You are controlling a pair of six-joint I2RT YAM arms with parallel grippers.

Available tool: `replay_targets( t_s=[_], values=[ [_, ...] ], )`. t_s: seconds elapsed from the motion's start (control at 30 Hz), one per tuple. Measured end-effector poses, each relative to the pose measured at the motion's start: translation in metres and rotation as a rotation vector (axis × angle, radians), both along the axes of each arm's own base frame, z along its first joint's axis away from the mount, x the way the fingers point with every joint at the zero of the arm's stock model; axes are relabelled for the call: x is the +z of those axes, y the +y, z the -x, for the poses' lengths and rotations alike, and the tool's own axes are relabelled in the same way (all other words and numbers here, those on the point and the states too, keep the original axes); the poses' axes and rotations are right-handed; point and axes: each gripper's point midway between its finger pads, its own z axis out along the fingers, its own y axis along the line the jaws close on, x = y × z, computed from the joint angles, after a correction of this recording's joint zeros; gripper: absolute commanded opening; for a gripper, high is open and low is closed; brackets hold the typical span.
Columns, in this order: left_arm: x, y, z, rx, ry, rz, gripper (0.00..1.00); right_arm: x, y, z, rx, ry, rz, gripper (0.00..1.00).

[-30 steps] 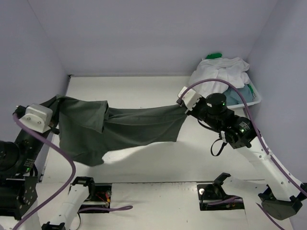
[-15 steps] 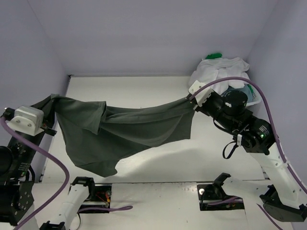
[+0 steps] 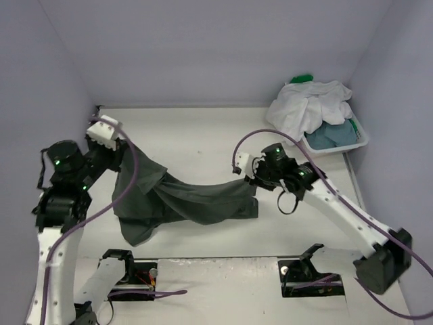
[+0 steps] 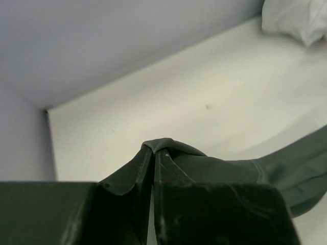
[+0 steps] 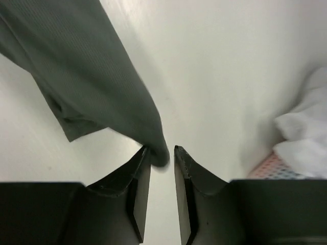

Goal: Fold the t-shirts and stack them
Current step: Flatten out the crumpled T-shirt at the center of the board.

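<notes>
Grey cloth of the dark grey t-shirt (image 3: 183, 200) lies rumpled on the desk (image 3: 203, 132) between both arms; the left claw (image 4: 154, 153) clenches a bunched edge; the right claw (image 5: 159, 153) stands slightly parted around a loose corner; spreading it flat before folding would probably help.

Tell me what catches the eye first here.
A dark grey t-shirt sags across the middle of the table between both arms. The left gripper pinches one end shut at the left; the right gripper has its jaws slightly apart around the other corner. A crumpled white t-shirt tops the basket at far right.
</notes>
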Motion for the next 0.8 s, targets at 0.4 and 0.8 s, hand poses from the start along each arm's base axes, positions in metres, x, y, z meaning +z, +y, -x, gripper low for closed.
replay_targets(
  t_s=[0.4,0.8],
  values=[
    [-0.115,-0.007,-0.071,0.009,0.315,0.032,0.0,-0.101,-0.016,-0.047,-0.113,0.257,0.061,0.34],
    [-0.098,-0.009,-0.057,0.0,0.222,0.055,0.0,-0.106,0.052,-0.019,0.097,0.309,0.01,0.41]
  ],
)
